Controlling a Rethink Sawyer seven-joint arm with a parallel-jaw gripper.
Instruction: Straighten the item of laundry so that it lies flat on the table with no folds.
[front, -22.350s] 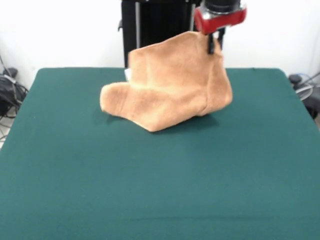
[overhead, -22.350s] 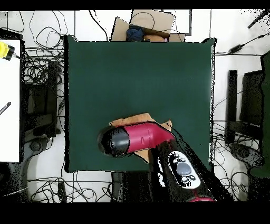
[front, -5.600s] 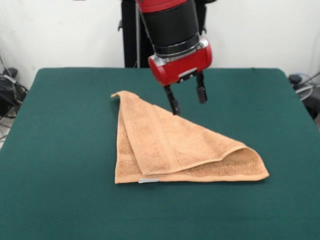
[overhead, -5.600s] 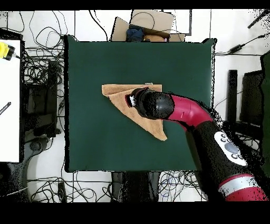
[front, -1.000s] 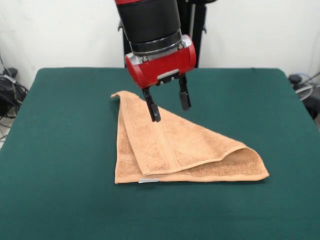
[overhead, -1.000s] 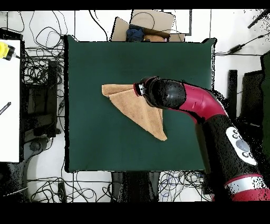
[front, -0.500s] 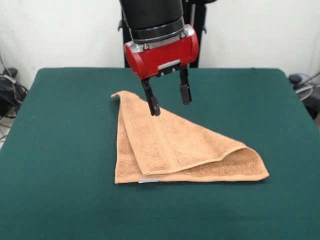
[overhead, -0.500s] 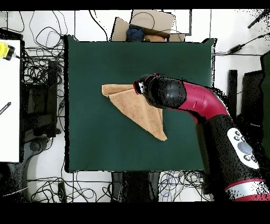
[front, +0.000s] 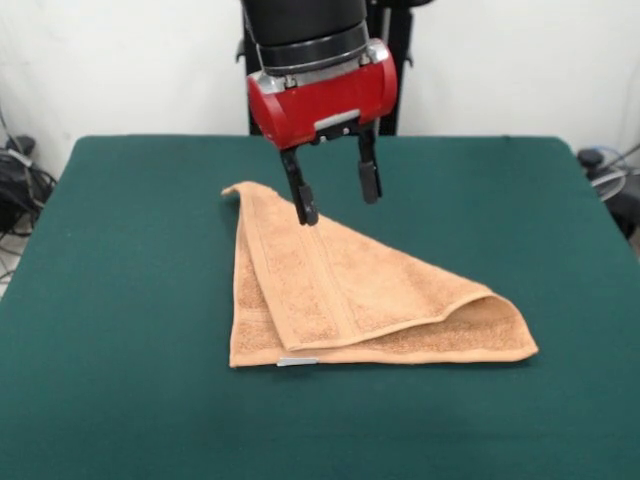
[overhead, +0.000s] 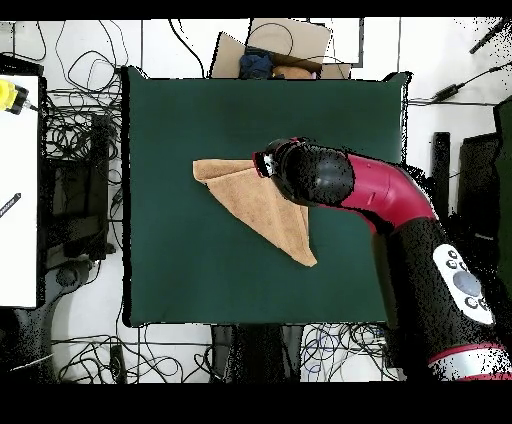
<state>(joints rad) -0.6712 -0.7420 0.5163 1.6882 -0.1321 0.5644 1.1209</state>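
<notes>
The orange-tan towel (front: 350, 295) lies on the green table (front: 120, 300), folded over diagonally into a triangle with its top layer's edge running to the right corner. A small white tag (front: 297, 362) shows at its near edge. My gripper (front: 336, 200) hangs open and empty high above the towel, one finger (front: 303, 200) over the cloth, the other over bare table. In the overhead view the towel (overhead: 255, 205) shows as a triangle, and the arm's red and black wrist (overhead: 315, 175) covers its corner on the picture's right.
A cardboard box (overhead: 272, 50) sits past the table's far edge in the overhead view. Cables lie on the floor around the table. A white bench (overhead: 18, 190) stands at the left.
My gripper has risen a little and drifted slightly toward the towel's far corner, staying open. The towel was held up before and now lies on the table.
</notes>
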